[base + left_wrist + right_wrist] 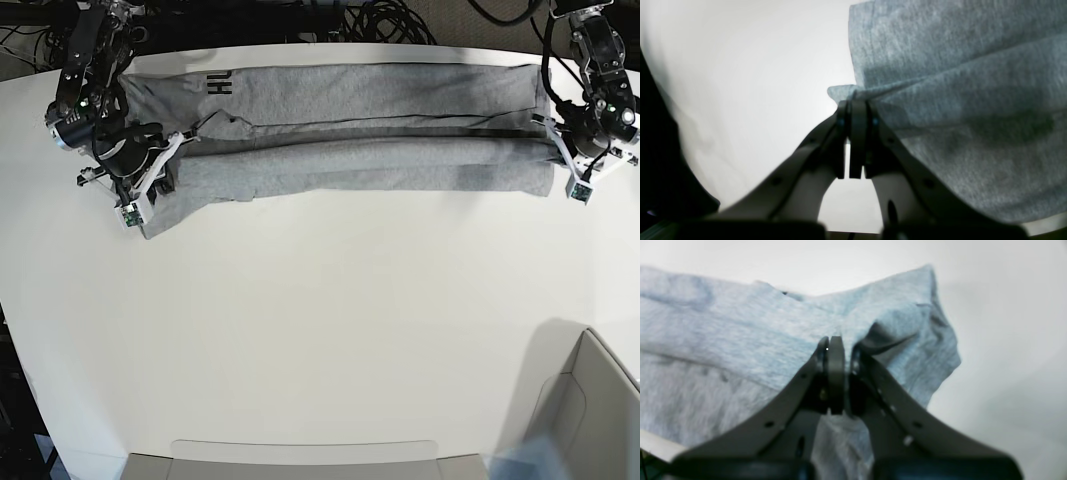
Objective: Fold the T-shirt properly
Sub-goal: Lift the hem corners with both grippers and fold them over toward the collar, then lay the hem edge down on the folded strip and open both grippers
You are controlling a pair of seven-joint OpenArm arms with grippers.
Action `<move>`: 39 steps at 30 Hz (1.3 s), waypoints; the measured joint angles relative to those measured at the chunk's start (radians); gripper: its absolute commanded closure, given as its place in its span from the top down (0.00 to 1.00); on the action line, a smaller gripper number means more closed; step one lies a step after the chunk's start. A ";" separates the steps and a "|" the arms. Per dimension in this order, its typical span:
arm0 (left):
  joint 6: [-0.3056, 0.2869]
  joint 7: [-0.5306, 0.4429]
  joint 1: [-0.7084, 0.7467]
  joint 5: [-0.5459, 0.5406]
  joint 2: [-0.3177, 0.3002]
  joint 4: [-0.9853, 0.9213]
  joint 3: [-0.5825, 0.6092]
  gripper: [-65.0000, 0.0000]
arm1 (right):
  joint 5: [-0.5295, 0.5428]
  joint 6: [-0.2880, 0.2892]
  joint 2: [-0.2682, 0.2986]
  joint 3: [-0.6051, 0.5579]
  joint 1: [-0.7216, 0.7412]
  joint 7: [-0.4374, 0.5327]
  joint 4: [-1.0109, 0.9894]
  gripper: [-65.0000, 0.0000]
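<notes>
Bright even overhead light, soft shadows, wrist views blurred (perhaps motion), dark corners

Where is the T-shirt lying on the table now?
In the base view the T-shirt lies folded lengthwise along the table's far edge, stretched between the two grippers.

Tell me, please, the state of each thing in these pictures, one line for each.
T-shirt: folded lengthwise into a long band on the table, pinched at both ends.
Left claw: shut on a bunched edge of the T-shirt.
Right claw: shut on the T-shirt's other end.
Table: white, bearing the T-shirt along its far edge.
</notes>
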 measured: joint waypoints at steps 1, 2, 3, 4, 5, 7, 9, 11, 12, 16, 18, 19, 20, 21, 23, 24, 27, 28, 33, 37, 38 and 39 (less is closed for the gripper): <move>0.000 0.000 0.012 0.000 0.000 0.000 -0.001 0.00 | 0.000 0.000 0.001 0.006 -0.008 0.000 0.005 0.00; -0.001 0.001 0.026 -0.005 0.002 0.005 -0.010 0.00 | 0.010 0.000 -0.001 0.023 -0.019 0.000 0.012 0.00; -0.001 0.001 0.036 -0.008 0.006 0.007 -0.025 0.00 | 0.021 0.000 -0.003 0.048 -0.029 0.000 0.014 0.00; 0.000 0.004 0.043 -0.007 0.007 0.009 -0.037 0.00 | 0.023 0.006 -0.003 0.069 -0.034 0.000 0.014 0.00; -0.001 0.002 0.048 -0.008 0.008 0.013 -0.047 0.00 | 0.049 0.037 -0.003 0.096 -0.035 -0.003 0.014 0.00; -0.001 0.002 0.060 -0.008 0.011 0.019 -0.050 0.00 | 0.087 0.084 -0.003 0.144 -0.047 -0.008 0.015 0.00; -0.001 0.000 0.066 -0.008 0.017 0.019 -0.048 0.00 | 0.085 0.102 -0.005 0.175 -0.054 -0.036 0.014 0.00; -0.002 -0.015 0.089 -0.017 0.017 0.019 -0.043 0.00 | 0.082 0.105 -0.003 0.187 -0.060 -0.034 0.014 0.00; -0.001 -0.016 0.096 -0.017 0.025 0.018 -0.043 0.00 | 0.082 0.105 -0.003 0.187 -0.060 -0.034 0.014 0.00; -0.001 0.000 0.108 0.000 0.066 0.016 -0.043 0.00 | 0.081 0.108 -0.008 0.187 -0.090 -0.034 0.013 0.00; 0.000 -0.003 0.104 0.000 0.071 0.016 -0.043 0.00 | 0.067 0.108 -0.017 0.187 -0.091 -0.034 0.007 0.00; 0.000 -0.005 0.102 0.000 0.076 0.016 -0.043 0.00 | 0.067 0.108 -0.017 0.187 -0.095 -0.032 0.007 0.00; 0.000 -0.004 0.102 0.001 0.079 0.016 -0.043 0.00 | 0.056 0.108 -0.020 0.187 -0.096 -0.030 0.007 0.00; 0.000 -0.004 0.103 0.000 0.078 0.016 -0.043 0.00 | 0.032 0.109 -0.023 0.187 -0.095 -0.031 0.007 0.00; 0.000 -0.005 0.109 0.000 0.077 0.016 -0.044 0.00 | 0.019 0.109 -0.023 0.181 -0.095 -0.030 0.006 0.00; 0.000 -0.011 0.116 -0.002 0.078 0.017 -0.044 0.00 | -0.008 0.109 -0.023 0.165 -0.096 -0.030 0.006 0.00; 0.000 -0.002 0.133 0.004 0.078 0.017 -0.045 0.00 | -0.056 0.109 -0.038 0.120 -0.098 -0.029 0.006 0.00; 0.000 -0.001 0.133 0.004 0.078 0.017 -0.045 0.00 | -0.061 0.109 -0.039 0.108 -0.098 -0.029 0.003 0.00; 0.001 -0.009 0.138 0.004 0.078 0.017 -0.045 0.17 | -0.115 0.109 -0.074 0.093 -0.095 -0.030 -0.010 0.00; 0.001 -0.018 0.156 0.017 0.078 0.028 -0.051 0.38 | -0.114 0.109 -0.083 0.094 -0.095 -0.029 -0.010 0.14; 0.002 -0.036 0.160 0.017 0.078 0.050 -0.055 0.41 | -0.115 0.109 -0.082 0.095 -0.095 -0.030 -0.010 0.18; 0.003 -0.061 0.170 0.014 0.078 0.077 -0.066 0.42 | -0.114 0.109 -0.082 0.095 -0.094 -0.029 -0.010 0.20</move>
